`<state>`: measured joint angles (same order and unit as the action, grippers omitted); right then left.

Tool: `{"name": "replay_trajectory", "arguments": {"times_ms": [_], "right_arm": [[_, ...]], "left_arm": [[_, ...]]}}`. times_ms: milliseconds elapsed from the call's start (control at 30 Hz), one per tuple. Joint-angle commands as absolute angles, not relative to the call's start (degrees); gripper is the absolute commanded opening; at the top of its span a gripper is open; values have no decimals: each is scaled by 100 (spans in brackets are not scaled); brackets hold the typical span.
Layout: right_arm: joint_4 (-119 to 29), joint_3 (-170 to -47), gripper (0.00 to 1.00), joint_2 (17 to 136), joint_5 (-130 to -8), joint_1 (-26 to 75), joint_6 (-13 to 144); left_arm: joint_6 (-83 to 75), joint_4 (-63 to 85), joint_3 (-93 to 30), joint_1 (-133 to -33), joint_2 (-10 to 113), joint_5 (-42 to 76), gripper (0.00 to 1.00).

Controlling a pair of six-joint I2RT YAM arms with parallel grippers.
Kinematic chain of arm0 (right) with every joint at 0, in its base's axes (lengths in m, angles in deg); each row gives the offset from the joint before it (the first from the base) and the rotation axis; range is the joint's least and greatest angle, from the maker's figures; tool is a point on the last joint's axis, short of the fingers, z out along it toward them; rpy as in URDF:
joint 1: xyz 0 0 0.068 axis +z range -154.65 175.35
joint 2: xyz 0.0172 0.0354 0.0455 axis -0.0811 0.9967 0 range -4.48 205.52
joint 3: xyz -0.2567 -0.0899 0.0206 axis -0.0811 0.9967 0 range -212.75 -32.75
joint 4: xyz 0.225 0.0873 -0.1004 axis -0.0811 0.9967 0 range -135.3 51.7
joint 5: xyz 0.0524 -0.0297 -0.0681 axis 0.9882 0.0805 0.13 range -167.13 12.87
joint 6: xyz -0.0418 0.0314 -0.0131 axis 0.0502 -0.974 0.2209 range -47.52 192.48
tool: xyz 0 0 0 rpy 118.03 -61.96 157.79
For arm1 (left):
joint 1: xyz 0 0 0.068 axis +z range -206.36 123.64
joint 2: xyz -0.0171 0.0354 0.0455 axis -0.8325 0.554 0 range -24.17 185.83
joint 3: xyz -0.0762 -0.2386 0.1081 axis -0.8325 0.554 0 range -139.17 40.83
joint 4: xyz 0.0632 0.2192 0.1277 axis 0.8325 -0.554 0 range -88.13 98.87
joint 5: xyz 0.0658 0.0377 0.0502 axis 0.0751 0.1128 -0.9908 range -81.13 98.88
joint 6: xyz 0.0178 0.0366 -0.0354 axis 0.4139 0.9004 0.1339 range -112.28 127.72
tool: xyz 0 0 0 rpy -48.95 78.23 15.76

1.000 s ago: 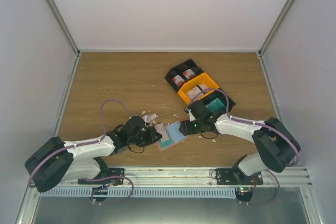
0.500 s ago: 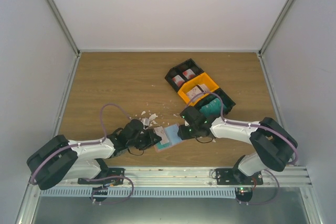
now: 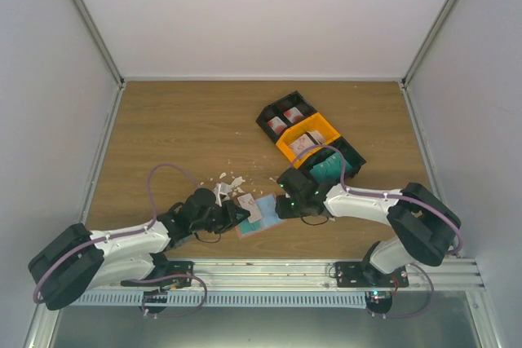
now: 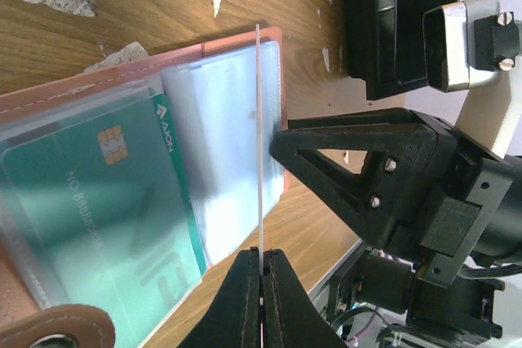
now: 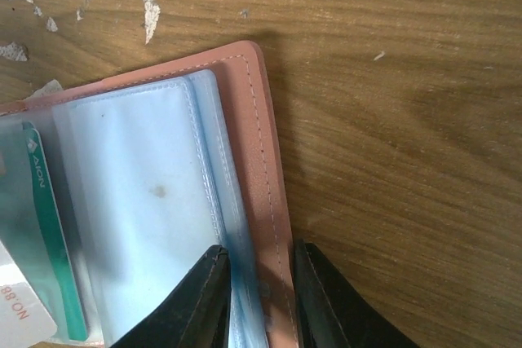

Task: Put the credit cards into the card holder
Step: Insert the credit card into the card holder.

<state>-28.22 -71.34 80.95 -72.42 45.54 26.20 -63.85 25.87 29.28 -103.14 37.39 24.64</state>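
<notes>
The salmon-pink card holder (image 3: 263, 219) lies open on the table, its clear sleeves facing up. A teal credit card (image 4: 98, 201) sits in one sleeve. My left gripper (image 3: 237, 215) is shut on a white credit card (image 4: 259, 136), seen edge-on, and holds it upright over the sleeves. The card's corner also shows in the right wrist view (image 5: 20, 303). My right gripper (image 3: 280, 204) is partly open around the card holder's right edge (image 5: 263, 144), with the pink cover and sleeve edges between its jaws. The holder's left part is hidden under the left gripper.
A row of bins stands behind the right arm: a black one (image 3: 287, 113) with red-marked cards, an orange one (image 3: 308, 137), and a black one (image 3: 336, 162) with teal cards. White crumbs (image 3: 228, 180) lie scattered left of the card holder.
My right gripper has moved left and down onto the card holder's right edge. My left arm has shifted a little, keeping the white card over the sleeves.
</notes>
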Motion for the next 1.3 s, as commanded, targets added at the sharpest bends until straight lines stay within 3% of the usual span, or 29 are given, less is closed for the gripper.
{"name": "replay_trajectory", "arguments": {"times_ms": [0, 433, 900, 1267], "right_arm": [[-2266, -7001, 22, 8359, -7047, 4755, 2443], [-2192, -6847, 15, 8332, -7111, 5026, 2049], [-2151, -6896, 13, 8476, -7307, 5036, 2261], [-2183, -6922, 14, 8569, -7308, 5037, 2324]], "left_arm": [[-6329, 2762, 2883, -10323, 3678, 2354, 0], [-6058, 2690, 3051, -10247, 3827, 2638, 0], [-5400, 1620, 2937, -9713, 2949, 3315, 0], [-5392, 1941, 3139, -9626, 3401, 3535, 0]]}}
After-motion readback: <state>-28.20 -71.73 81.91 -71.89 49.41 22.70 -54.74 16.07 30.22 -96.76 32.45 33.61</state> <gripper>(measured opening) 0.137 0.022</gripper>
